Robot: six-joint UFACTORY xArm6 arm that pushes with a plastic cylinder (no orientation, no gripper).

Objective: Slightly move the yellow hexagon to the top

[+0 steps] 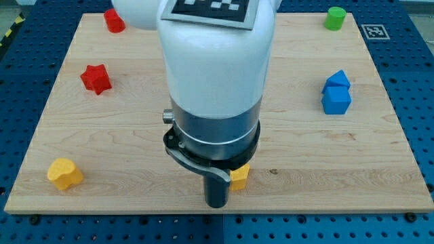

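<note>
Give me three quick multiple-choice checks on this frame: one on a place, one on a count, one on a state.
1. Where is the green cylinder block?
A. the view's top right
B. the view's bottom left
C. the board's middle

2. How many blue blocks show?
A. one
B. two
C. four

3. How does the small yellow block by my tip show?
A. fully in view
B. partly hidden behind the arm
C. stacked on a red block

Answers:
1 A, it stands near the wooden board's far right corner.
2 B, two blue blocks sit together at the view's right.
3 B, only its right part shows, just right of my tip.
</note>
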